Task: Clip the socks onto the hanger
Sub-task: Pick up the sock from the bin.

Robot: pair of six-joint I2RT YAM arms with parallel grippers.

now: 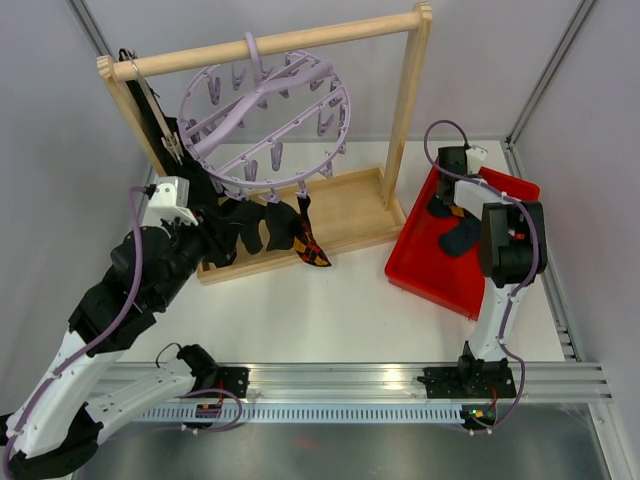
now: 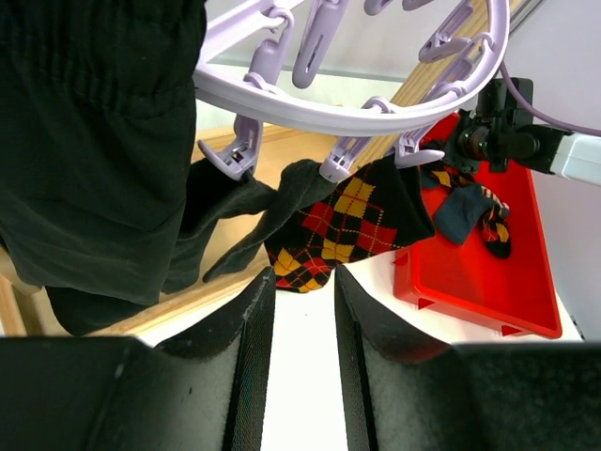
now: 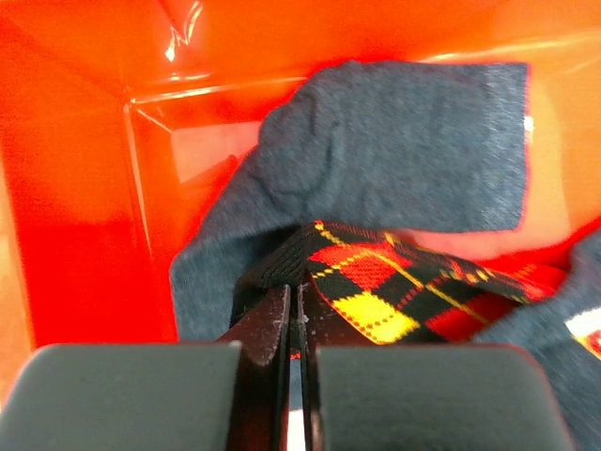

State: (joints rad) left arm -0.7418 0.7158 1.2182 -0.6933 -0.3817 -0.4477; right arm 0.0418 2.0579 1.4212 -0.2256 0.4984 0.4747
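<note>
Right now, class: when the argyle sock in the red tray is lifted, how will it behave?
Probably floppy: the argyle sock lies folded against the blue sock. Likely light, being thin fabric. It may drag its neighbour, since they touch in the tray.

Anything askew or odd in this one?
The hanger hangs steeply tilted from the wooden rail, its clipped socks all bunched at the low near rim; the argyle sock seems to reach the frame's base. Nothing looks damaged.
</note>
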